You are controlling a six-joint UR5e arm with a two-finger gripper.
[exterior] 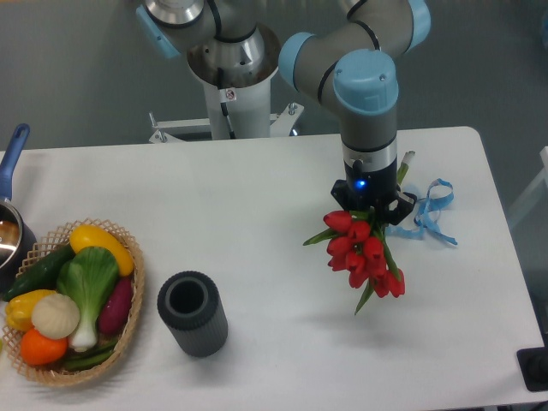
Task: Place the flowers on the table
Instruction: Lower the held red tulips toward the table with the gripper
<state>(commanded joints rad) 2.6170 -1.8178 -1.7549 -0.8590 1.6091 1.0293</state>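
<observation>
- The black two-finger pincer point(373, 208) at the end of the grey and light blue robot arm point(366, 94) points straight down over the right part of the large white bench with rounded corners point(257, 223).
- The pincer is pressed together on the small bunch of red tulip buds with green stems and leaves point(364, 254); it pinches the bunch near the stem end, and the fingers themselves are mostly hidden by the wrist and the leaves.
- The red buds hang just below the pincer, toward the front edge of the bench, and one green leaf tip points down under them. I cannot tell if the lowest buds touch the bench or are a little above it.
- A thin light blue ribbon point(431, 211) lies on the bench just to the right of the pincer, partly behind it.
- A dark grey ribbed hollow cylinder point(192, 313) stands upright on the bench, well to the left of the pincer and nearer the front edge.
- A woven wicker basket point(130, 321) with plastic vegetables in yellow, green, purple, white and orange is far to the left of the pincer.
- At the far left edge, a metal pot with a blue handle point(12, 167) is only partly in view.
</observation>
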